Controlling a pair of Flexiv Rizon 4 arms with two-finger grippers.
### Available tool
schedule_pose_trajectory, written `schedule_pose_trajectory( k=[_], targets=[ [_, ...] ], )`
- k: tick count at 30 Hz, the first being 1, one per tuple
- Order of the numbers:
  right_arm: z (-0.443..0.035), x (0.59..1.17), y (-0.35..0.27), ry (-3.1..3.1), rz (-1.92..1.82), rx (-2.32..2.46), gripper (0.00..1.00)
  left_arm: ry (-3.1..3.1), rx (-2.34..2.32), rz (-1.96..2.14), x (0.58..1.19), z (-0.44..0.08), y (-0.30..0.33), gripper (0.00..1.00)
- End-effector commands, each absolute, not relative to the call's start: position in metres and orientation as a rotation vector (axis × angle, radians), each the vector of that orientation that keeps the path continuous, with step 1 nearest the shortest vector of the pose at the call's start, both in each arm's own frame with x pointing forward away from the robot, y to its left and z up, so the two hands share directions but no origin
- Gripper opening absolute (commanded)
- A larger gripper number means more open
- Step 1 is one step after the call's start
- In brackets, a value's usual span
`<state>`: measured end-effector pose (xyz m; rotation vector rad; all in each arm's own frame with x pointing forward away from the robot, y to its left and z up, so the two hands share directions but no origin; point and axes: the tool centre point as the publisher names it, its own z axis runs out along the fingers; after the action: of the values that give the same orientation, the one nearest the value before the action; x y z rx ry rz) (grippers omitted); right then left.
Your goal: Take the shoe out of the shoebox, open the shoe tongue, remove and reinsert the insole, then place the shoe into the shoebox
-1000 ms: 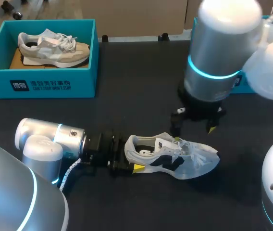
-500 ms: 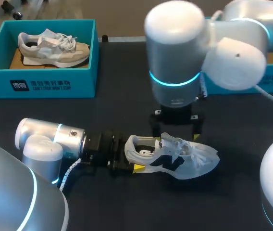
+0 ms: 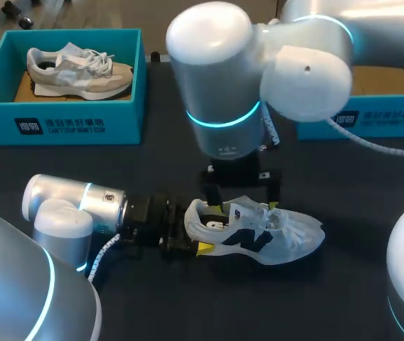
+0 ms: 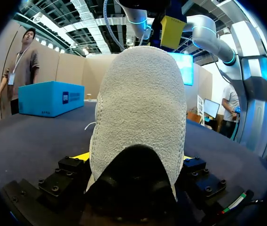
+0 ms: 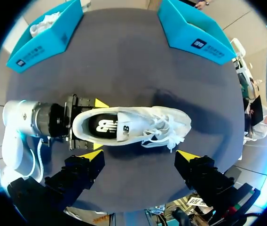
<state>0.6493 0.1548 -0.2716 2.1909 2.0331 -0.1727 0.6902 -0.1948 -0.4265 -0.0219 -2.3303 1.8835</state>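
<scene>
Left gripper clamps the heel of the white sneaker near the middle of the table; right gripper hangs above, fingers wide apart. Unboxing judged complete; insole seated, so tongue, insole and reboxing steps are outstanding. Teal shoeboxes: far corners

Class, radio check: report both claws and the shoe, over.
Left claw shut on shoe, at heel. Right claw open, over the shoe. Shoe upright on table.
</scene>
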Motion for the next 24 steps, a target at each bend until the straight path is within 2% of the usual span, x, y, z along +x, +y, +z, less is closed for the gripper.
schedule_pose_trajectory(
  k=[1, 24],
  targets=[
    [-0.283, 0.643, 0.173, 1.844, -0.396, 2.140, 1.00, -2.332, -0.020, 1.879, 0.690, -0.433, -0.195, 0.00],
    [-0.311, 0.648, 0.212, 1.553, -0.700, 2.068, 1.00, -2.332, -0.020, 1.879, 0.690, -0.433, -0.195, 0.00]
  ],
)
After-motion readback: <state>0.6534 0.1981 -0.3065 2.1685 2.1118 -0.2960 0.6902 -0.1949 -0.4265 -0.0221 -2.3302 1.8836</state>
